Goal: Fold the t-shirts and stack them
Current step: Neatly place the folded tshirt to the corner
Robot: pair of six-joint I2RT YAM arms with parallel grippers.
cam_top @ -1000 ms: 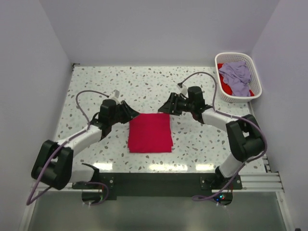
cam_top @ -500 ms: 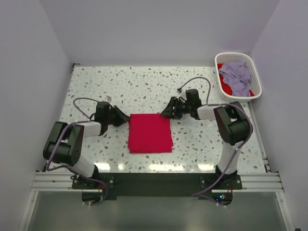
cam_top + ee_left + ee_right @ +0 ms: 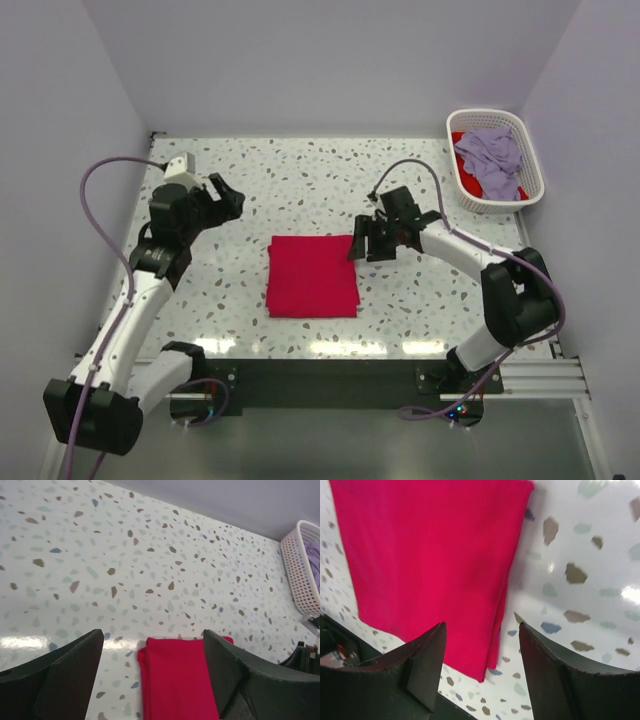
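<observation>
The folded red t-shirt point(image 3: 312, 276) is lying flat mid-table. The right gripper point(image 3: 357, 247) is hovering at its right edge, jaws apart, gripping nothing. The left gripper point(image 3: 228, 197) is hanging well off to the left, wide too. A lavender t-shirt point(image 3: 490, 152) is sitting crumpled in the white basket point(image 3: 531, 168).

Crimson t-shirt point(image 3: 312, 276), plain; lavender t-shirt point(image 3: 490, 150); white slotted basket point(image 3: 492, 206); table point(image 3: 300, 180) white, grey-brown speckles.

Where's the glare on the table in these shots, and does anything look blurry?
Top view: bright glare strips along the near edge of the table. Left wrist view: a glare patch at lower left. Right wrist view: the folded red t-shirt looks soft; glare at far right.
</observation>
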